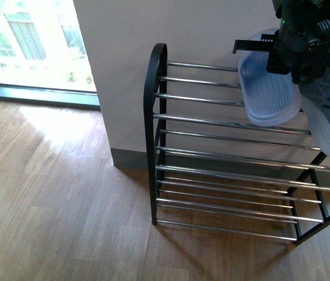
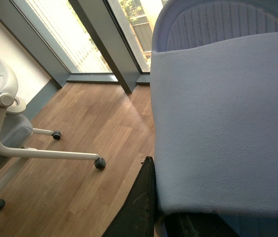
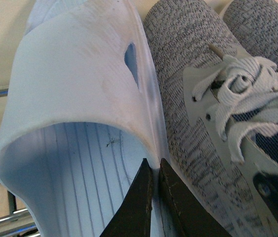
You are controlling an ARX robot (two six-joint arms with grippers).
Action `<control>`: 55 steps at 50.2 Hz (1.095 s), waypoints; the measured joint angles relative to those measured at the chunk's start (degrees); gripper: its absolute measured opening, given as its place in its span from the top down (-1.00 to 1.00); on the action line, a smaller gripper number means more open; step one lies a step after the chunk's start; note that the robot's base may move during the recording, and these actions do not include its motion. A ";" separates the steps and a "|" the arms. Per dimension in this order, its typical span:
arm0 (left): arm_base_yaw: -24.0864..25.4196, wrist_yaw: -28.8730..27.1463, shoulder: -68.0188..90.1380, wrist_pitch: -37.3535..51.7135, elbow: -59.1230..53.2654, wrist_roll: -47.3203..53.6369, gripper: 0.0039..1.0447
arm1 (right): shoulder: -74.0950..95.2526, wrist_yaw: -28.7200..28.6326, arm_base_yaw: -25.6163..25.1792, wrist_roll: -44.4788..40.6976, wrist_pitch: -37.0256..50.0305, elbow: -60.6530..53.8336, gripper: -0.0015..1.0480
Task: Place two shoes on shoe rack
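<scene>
Your right fingers (image 3: 154, 207) pinch the pale blue slipper (image 1: 267, 88) by its side wall, holding it over the shoe rack's (image 1: 223, 152) top bars beside the grey sneaker (image 1: 329, 117). Your left fingers (image 2: 149, 207) are closed; a pale blue slipper strap (image 2: 227, 123) fills that view.

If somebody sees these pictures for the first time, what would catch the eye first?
Probably the pale blue slipper, hanging over the shoe rack's upper right bars, with a grey sneaker beside it. In the right wrist view, black jaws pinch the slipper's edge next to the sneaker's white laces.
</scene>
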 joint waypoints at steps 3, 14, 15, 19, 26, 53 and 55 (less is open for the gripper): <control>0.00 0.02 0.00 0.00 0.00 0.00 0.97 | 1.05 0.00 -0.44 -1.01 0.04 1.09 0.97; 0.00 0.00 0.00 0.00 0.00 0.00 0.97 | 4.00 0.87 -1.42 -6.16 1.90 2.99 0.79; 0.00 0.00 -0.02 0.00 0.00 0.00 0.97 | 4.00 0.66 -1.49 -6.69 2.60 3.08 0.72; 0.00 0.00 0.00 0.00 0.00 0.00 0.97 | 4.00 0.20 -1.57 -8.74 3.52 3.76 0.49; 0.00 0.00 0.00 0.00 0.00 0.00 0.97 | 3.67 -3.56 -1.22 -15.72 2.29 4.90 -0.05; 0.00 0.00 0.00 0.00 0.00 0.00 0.97 | -20.55 -16.96 -9.88 -58.23 2.05 -1.11 -0.82; 0.00 0.00 0.00 0.00 0.00 0.00 0.97 | -23.87 -19.17 -10.88 -60.50 4.72 -4.00 -0.82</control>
